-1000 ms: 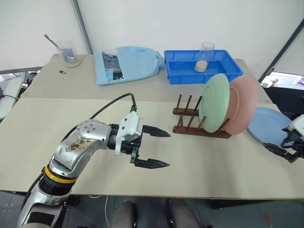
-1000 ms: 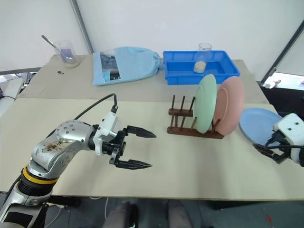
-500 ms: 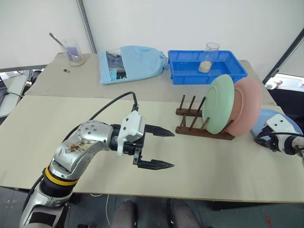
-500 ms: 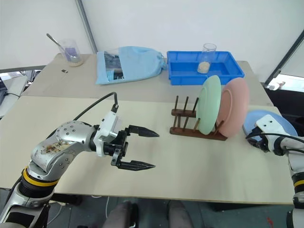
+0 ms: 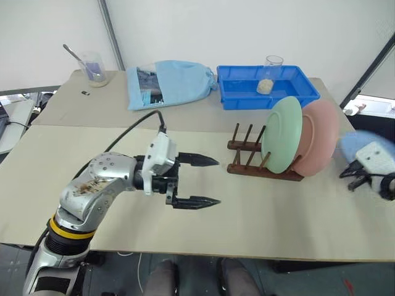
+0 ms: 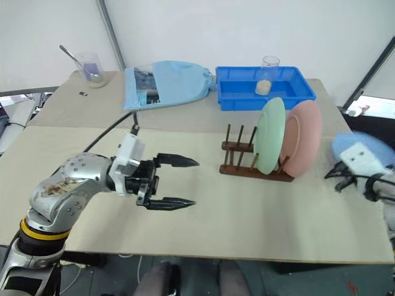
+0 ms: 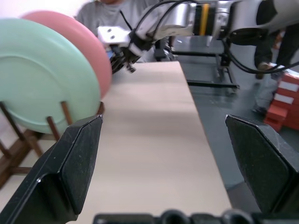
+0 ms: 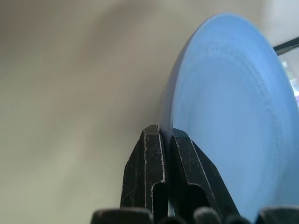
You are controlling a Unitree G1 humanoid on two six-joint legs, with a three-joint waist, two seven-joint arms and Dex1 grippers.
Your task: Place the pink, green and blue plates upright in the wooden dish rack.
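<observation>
**Blue plate pinched at right edge, two plates racked**

Right pincer (image 8: pixel 163 154) clamped on rim of blue plate (image 8: pixel 233 116), plate tilted up off the tabletop (image 5: pixel 278 209) near its right edge. Green plate (image 5: pixel 282 134) and pink plate (image 5: pixel 321 135) stand upright in wooden dish rack (image 5: pixel 247 161), right of tabletop middle. Left pincer (image 5: pixel 207 182) spread wide, empty, over tabletop middle, pointing at rack.

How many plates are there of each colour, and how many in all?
Green plate, standing in the wooden dish rack: 1
Pink plate, standing in the rack behind the green one: 1
Blue plate, its rim pinched in the right pincer: 1
Total: 3 plates
</observation>
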